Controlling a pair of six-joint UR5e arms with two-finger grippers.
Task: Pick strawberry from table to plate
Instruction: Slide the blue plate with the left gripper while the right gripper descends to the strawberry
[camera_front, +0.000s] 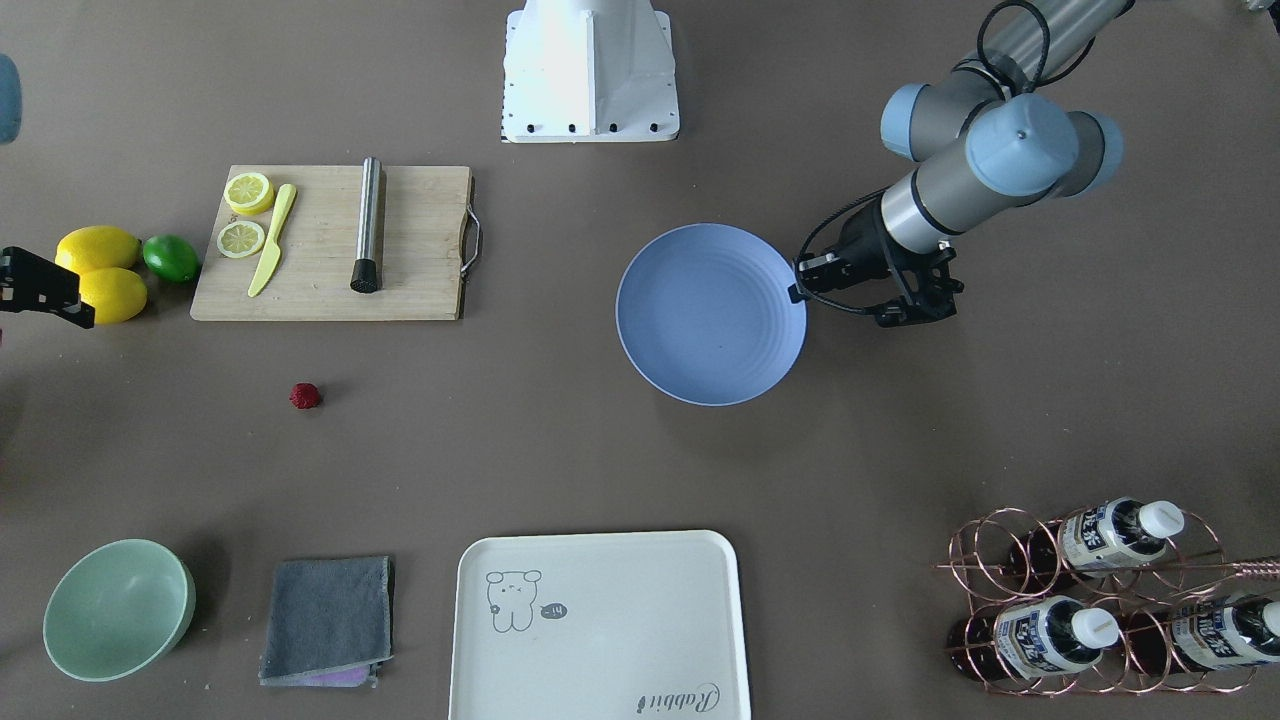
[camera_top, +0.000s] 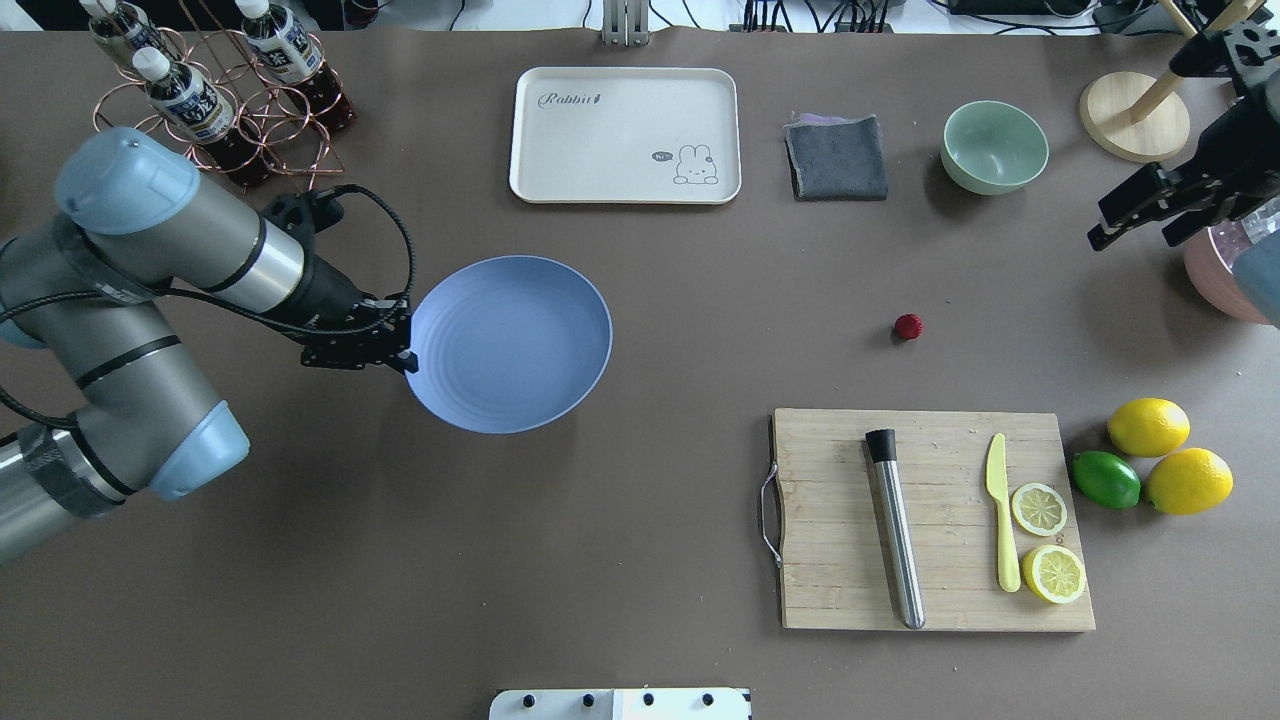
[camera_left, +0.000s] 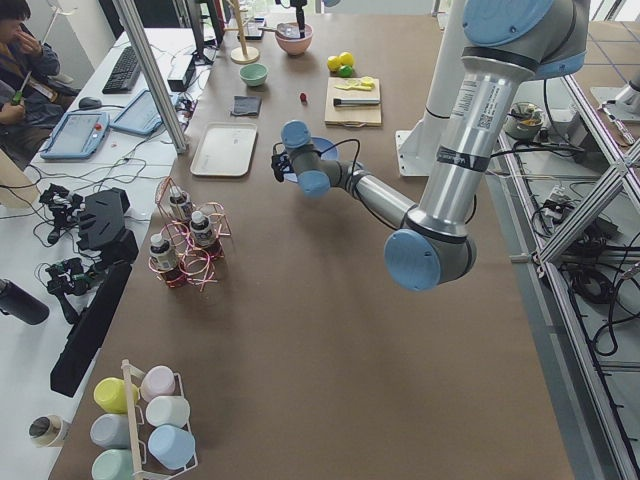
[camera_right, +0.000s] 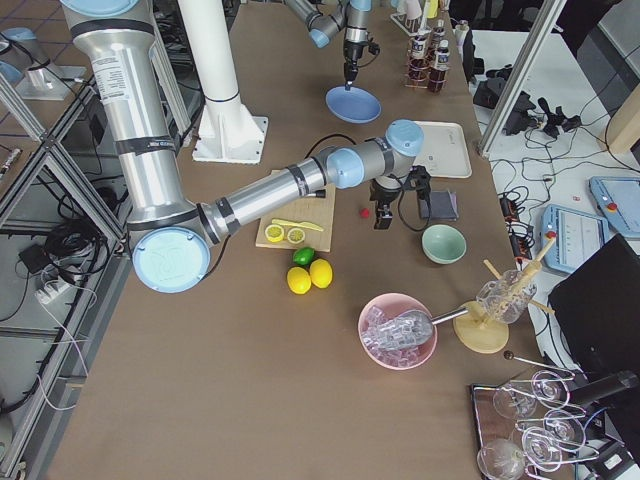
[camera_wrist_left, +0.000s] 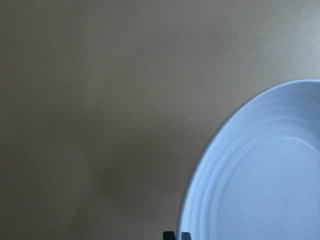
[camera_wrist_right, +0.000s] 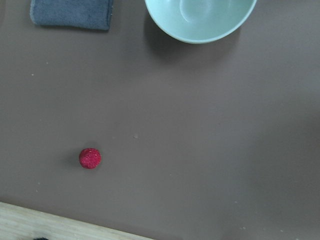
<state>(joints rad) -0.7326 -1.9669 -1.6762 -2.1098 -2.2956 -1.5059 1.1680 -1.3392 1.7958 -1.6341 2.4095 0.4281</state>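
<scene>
Strawberry (camera_top: 908, 326) and all the rest but the plate lie on the broad grey-brown surface (camera_top: 500, 560). My left arm (camera_top: 170, 250) reaches over its left half. Its jaws are at the left rim of the blue-lavender plate (camera_top: 510, 345), tips close together with the rim between them, clamped on it. My right arm (camera_right: 280, 188) stretches over the right half, its jaws spread apart, raised in the air. Next in size, the wooden cutting board (camera_top: 830, 520) lies on my right, the plate held up on my left. Smallest is the berry: dark red, on open surface past the board's far edge, between board and grey cloth (camera_top: 836, 158), well apart from the plate. My right wrist view looks down on it, with the mint-green bowl (camera_top: 995, 147) beyond.
</scene>
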